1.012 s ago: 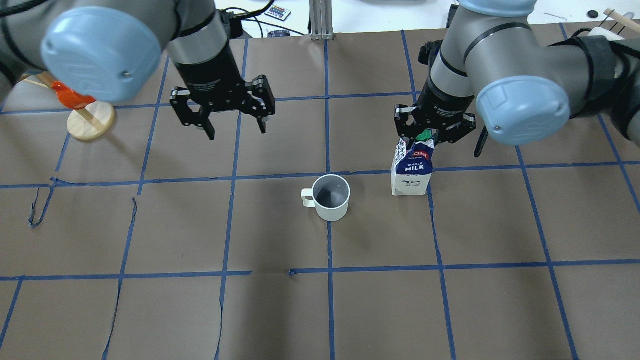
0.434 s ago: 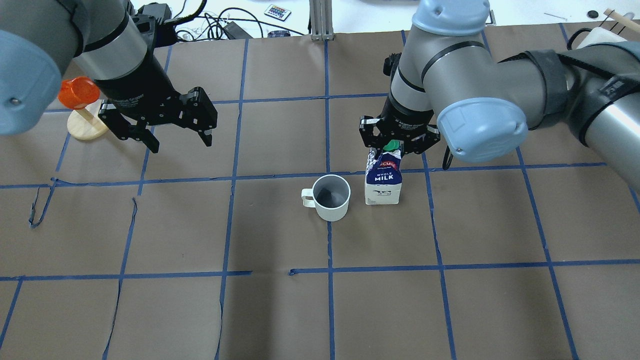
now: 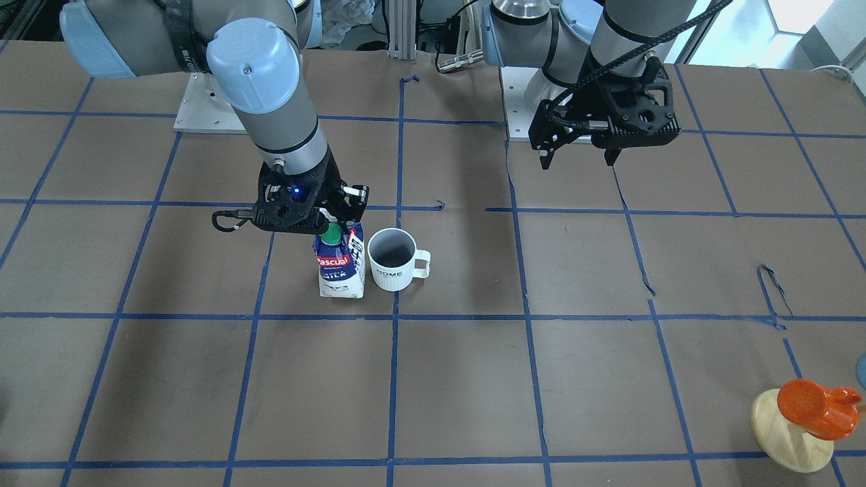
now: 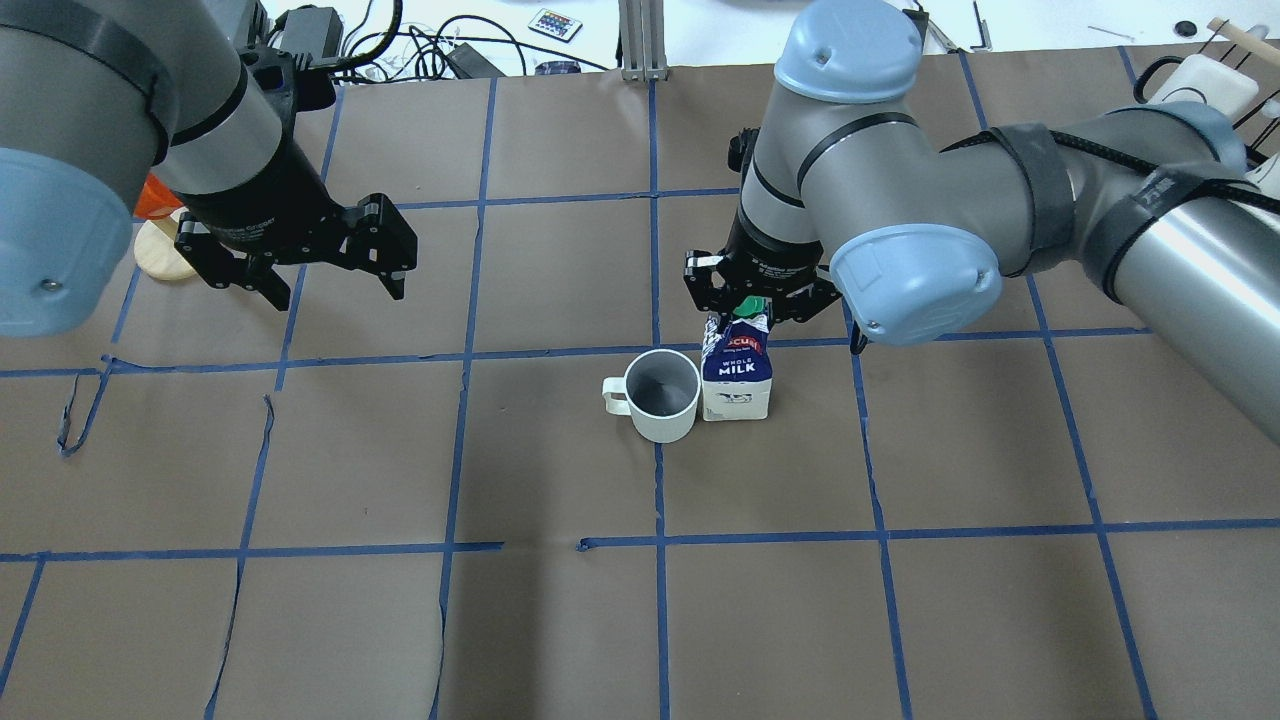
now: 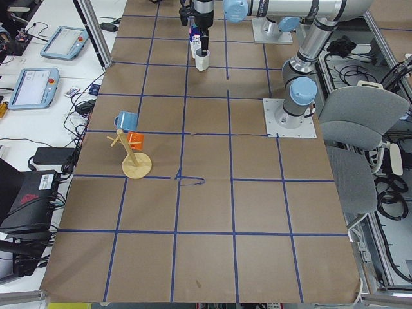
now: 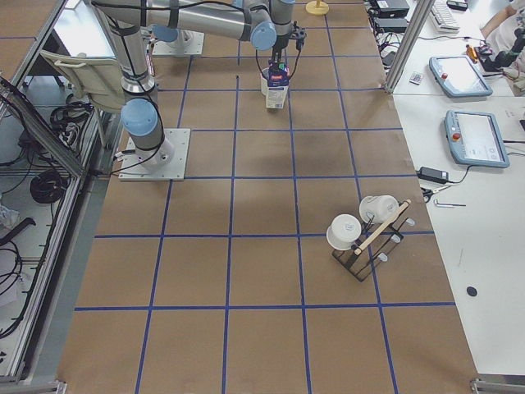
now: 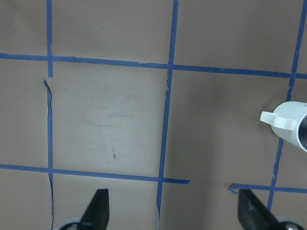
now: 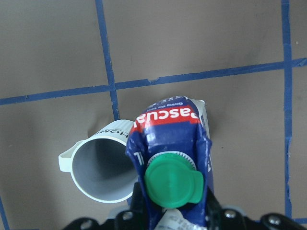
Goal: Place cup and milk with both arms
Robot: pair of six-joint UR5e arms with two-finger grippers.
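The white cup point(image 4: 660, 396) stands upright at the table's middle, handle to the overhead view's left; its "HOME" lettering shows in the front view point(image 3: 390, 261). The milk point(image 4: 737, 372) stands upright right beside it; I cannot tell if they touch. My right gripper point(image 4: 752, 300) is shut on the milk's folded top by the green cap, as the right wrist view point(image 8: 175, 143) and front view point(image 3: 340, 267) show. My left gripper point(image 4: 335, 293) is open and empty, well to the cup's left and above the table. The left wrist view shows its fingertips point(image 7: 98, 211) and the cup's handle point(image 7: 276, 118).
An orange cup on a wooden disc stand point(image 3: 808, 412) is at the table's left end, partly hidden behind my left arm in the overhead view point(image 4: 160, 250). A rack with white mugs point(image 6: 361, 234) stands at the right end. Blue tape lines grid the brown table cover point(image 4: 560, 620).
My right gripper has carried the milk leftward across the table to the cup's side. My left arm has moved left, away from the cup, still open.
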